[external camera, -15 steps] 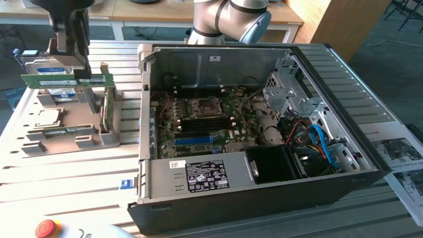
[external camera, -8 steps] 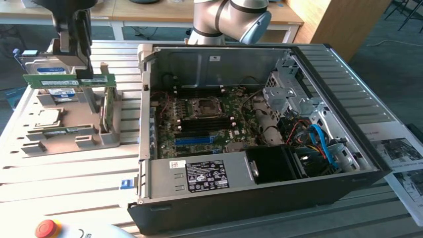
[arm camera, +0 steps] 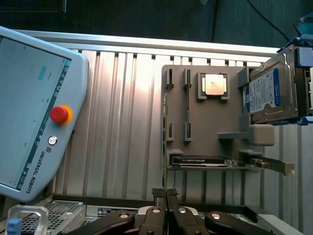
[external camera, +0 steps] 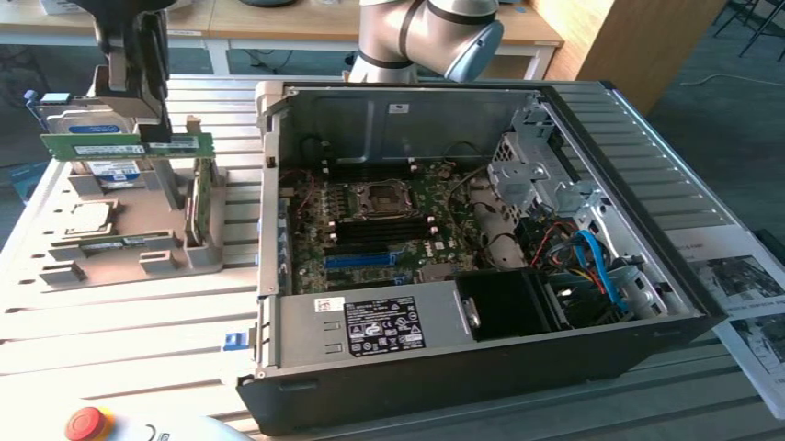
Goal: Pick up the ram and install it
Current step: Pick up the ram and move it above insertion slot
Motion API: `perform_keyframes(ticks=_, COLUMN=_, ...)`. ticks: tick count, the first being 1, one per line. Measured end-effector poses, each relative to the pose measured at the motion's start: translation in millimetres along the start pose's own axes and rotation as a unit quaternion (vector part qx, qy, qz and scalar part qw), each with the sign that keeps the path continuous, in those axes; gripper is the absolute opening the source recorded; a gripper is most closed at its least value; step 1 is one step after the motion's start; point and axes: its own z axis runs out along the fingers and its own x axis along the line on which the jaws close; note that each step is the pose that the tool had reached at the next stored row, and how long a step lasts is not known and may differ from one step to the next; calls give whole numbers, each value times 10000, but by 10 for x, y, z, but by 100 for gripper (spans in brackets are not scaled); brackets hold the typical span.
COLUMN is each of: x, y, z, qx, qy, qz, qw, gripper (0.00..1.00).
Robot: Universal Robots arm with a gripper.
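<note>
In the exterior view the ram (external camera: 110, 145), a long green stick with a white label, hangs level above the grey parts holder (external camera: 135, 262) at that view's left. My gripper (external camera: 154, 136) comes down from above and is shut on the ram's upper edge, right of its middle. In the wrist view the dark fingers (arm camera: 159, 196) are pressed together over the holder (arm camera: 205, 125). The open computer case (external camera: 687, 303) lies to the exterior view's right, with its motherboard (external camera: 381, 230) exposed.
The holder also carries a processor (arm camera: 214, 84), a blue-labelled hard drive (arm camera: 266, 95), an upright green stick (external camera: 194, 207) and a flat card (arm camera: 205, 160). A teach pendant (arm camera: 34, 112) with a red stop button (arm camera: 58, 114) lies on the slatted table. Papers (external camera: 748, 285) sit beside the case.
</note>
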Motion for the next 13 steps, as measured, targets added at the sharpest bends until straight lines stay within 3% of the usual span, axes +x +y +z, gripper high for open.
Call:
perform_keyframes(ticks=4, x=6, y=-47, z=-5, qx=0, qy=1, qz=-9, qw=10000, gripper=12)
perform_keyframes(ticks=13, x=33, y=-262, z=-29, qx=-1, qy=5, qz=-50, qw=10000, gripper=12)
